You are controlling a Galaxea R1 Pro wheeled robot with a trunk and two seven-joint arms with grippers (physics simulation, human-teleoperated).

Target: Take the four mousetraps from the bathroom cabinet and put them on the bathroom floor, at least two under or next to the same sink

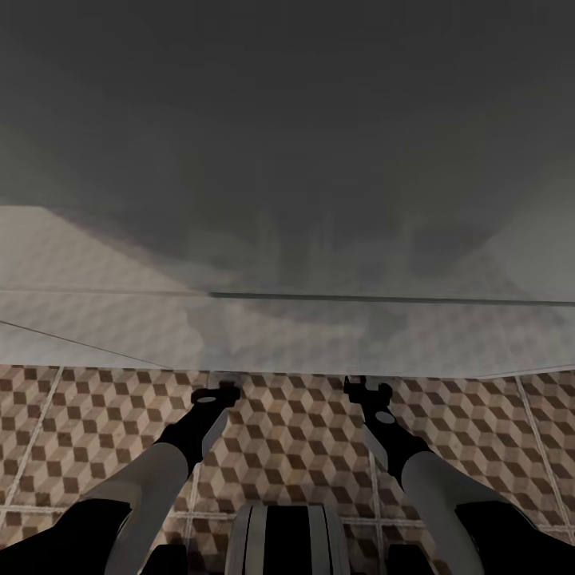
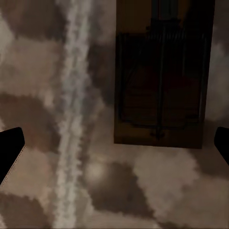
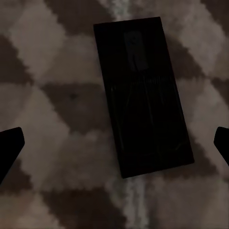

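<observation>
One mousetrap (image 2: 162, 81), a dark-brown slab with thin wire parts, lies flat on the cube-patterned bathroom floor (image 1: 287, 447) beside a pale grout line. My left gripper (image 2: 114, 152) hangs open above it, holding nothing. A second mousetrap (image 3: 143, 95) lies flat on the tiles across a grout line, below my open, empty right gripper (image 3: 114, 145). In the head view the left gripper (image 1: 216, 393) and right gripper (image 1: 367, 391) both reach to the lower edge of the white vanity of the bathroom sink (image 1: 319, 335). The cabinet is out of view.
The white vanity stands close ahead, its lower edge just past both grippers. Patterned tiles spread left and right of my arms. My own trunk (image 1: 287, 539) sits at the near edge of the head view.
</observation>
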